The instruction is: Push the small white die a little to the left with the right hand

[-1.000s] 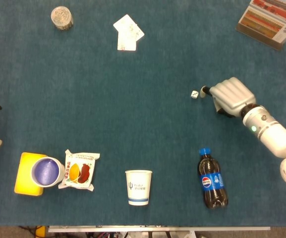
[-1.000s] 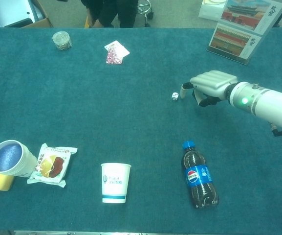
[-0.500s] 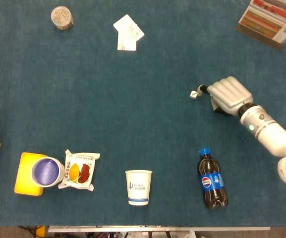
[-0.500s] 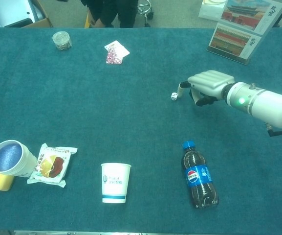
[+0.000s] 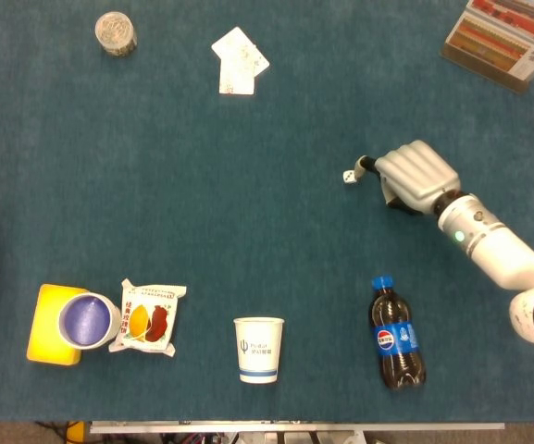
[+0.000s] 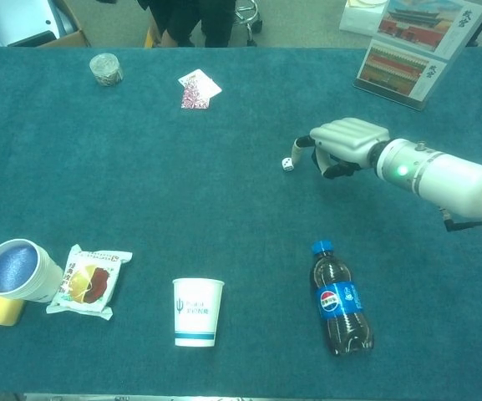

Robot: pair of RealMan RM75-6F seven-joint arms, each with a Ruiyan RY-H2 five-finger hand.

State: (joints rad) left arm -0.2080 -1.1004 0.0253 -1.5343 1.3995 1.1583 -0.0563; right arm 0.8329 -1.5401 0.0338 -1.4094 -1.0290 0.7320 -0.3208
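Table (image 6: 140, 167) covered in dark teal felt, fills both views. Chest view: grey floor (image 6: 299, 25) past the far edge, office chair base (image 6: 245, 12) with casters, open cardboard box (image 6: 23, 23) far left. Lighting even, soft shadows.

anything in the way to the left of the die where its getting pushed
Nothing visible. Bare table cloth lies left of the small white die; the right hand sits just right of it. The playing cards lie well further back.
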